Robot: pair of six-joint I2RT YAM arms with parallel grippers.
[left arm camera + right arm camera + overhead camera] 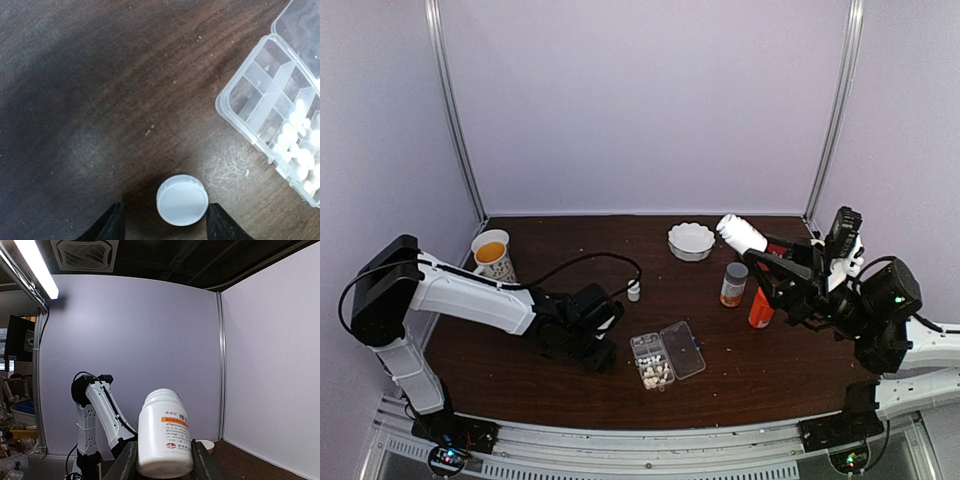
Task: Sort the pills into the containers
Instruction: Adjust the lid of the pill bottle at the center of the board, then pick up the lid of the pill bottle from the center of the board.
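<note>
Setting: a dark brown wooden table [740, 380] in a booth with pale lilac walls, seen from above. Two white-and-black robot arms reach in from the lower corners.

Organiser: a flat, clear plastic organiser box [682, 350] lies just below the middle of the overhead frame, with its hinged lid folded open to the right. It also shows at the right edge of the left wrist frame [260, 95].

Pills: tiny cream-white pills [655, 376] are heaped in the cells at the lower-left end of the box. In the left wrist frame they form a pale cluster at the right edge [295, 145].

Left claw [166, 215]: low over the wood, left of the box. Its two black fingers stand apart and grip nothing.

Disc: a small white round disc [182, 200] lies flat on the table between those fingers. The right finger is just beside its rim and the left finger is apart from it. It looks like a bottle cap, though from straight above I cannot be sure.

Right claw [165, 465]: raised above the table at the right of the overhead frame, closed on a bottle.

Bottle: a white plastic bottle with an orange label band [165, 437] stands at the bottom centre of the right wrist frame. From overhead [741, 233] it slants toward the upper left.

Elsewhere on the table:
- paper cup of orange liquid [492, 255], upper left
- white scalloped bowl [691, 241], far edge
- amber jar with grey cap [733, 285]
- orange bottle [760, 310], just beside the jar
- tiny white bottle [633, 291], near the left claw
</note>
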